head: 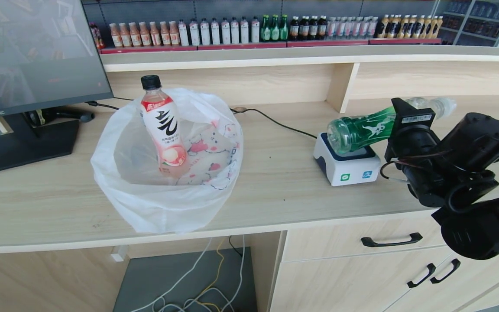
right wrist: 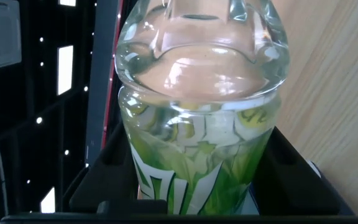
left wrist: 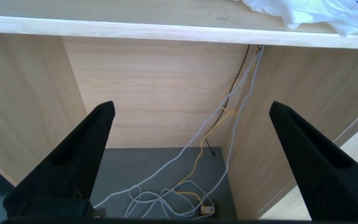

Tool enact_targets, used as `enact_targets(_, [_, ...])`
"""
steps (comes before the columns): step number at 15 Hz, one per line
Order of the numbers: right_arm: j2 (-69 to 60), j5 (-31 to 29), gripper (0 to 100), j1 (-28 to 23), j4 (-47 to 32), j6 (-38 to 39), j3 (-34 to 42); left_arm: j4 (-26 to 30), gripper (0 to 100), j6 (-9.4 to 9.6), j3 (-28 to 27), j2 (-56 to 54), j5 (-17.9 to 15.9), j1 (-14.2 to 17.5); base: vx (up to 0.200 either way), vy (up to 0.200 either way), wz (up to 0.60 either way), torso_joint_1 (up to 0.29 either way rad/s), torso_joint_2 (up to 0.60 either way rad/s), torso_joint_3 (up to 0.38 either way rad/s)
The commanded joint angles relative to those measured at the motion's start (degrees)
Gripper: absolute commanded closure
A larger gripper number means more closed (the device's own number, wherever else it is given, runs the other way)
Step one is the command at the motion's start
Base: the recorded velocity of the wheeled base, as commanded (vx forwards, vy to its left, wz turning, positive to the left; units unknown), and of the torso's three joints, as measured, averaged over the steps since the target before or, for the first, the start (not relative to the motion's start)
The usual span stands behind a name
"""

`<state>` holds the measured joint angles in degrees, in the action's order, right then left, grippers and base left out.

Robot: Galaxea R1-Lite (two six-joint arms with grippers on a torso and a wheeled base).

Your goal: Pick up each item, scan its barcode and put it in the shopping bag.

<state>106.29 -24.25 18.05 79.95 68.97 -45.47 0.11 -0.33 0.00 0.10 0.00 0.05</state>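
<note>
I hold right gripper (head: 405, 123) clenched on green-label bottle (head: 360, 130), sideways over barcode scanner (head: 348, 169) for label read; left gripper (left wrist: 191, 112) released, idle.

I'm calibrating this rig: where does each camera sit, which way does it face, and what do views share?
Head view: on the head, facing forward and down at counter and shopping bag; shows right arm, right end effector gripping the green bottle.
Left wrist view: on the left wrist, in front of the counter edge, facing cables underneath; shows the open left end effector.
Right wrist view: on the right wrist, facing along the green bottle; shows the end effector's fingers.
Shared: green bottle, head and right wrist; shopping bag, head and left wrist.
</note>
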Motion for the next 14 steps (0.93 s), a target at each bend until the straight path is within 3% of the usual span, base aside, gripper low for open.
enact_targets(1, [0.4,0.0,100,-0.1,-0.1,-0.1,0.1,0.0,0,-0.02,0.0,0.0,0.0,0.0,0.0,0.0,0.0,0.0,0.0,0.0])
enact_targets(14, [0.1,-0.1,100,-0.1,-0.1,-0.6,-0.1,0.0,0,-0.02,0.0,0.0,0.0,0.0,0.0,0.0,0.0,0.0,0.0,0.0])
